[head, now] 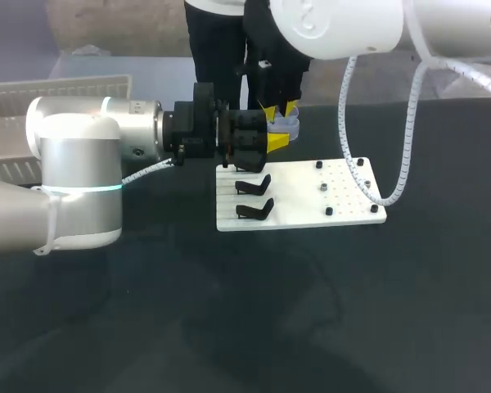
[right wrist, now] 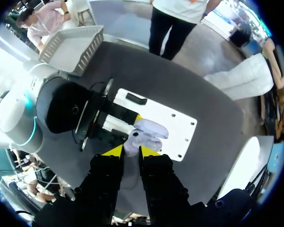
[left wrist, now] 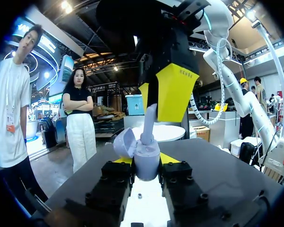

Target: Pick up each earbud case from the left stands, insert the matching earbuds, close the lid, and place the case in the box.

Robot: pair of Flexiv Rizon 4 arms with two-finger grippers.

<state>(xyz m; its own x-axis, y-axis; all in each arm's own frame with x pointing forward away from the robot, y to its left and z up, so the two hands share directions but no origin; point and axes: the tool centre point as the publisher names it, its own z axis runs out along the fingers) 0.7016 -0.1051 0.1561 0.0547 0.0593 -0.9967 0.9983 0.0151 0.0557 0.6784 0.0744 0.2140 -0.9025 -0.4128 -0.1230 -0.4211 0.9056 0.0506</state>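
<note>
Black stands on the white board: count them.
2 black stands show: one mid-board, one at the near edge of the white board. The left hand may hide more.

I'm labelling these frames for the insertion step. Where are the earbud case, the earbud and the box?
earbud case (left wrist: 146, 165): left wrist view, front of its body.
earbud (left wrist: 150, 118): left wrist view, its upright stem.
box (head: 61, 90): head view, its ribbed wall.
</note>
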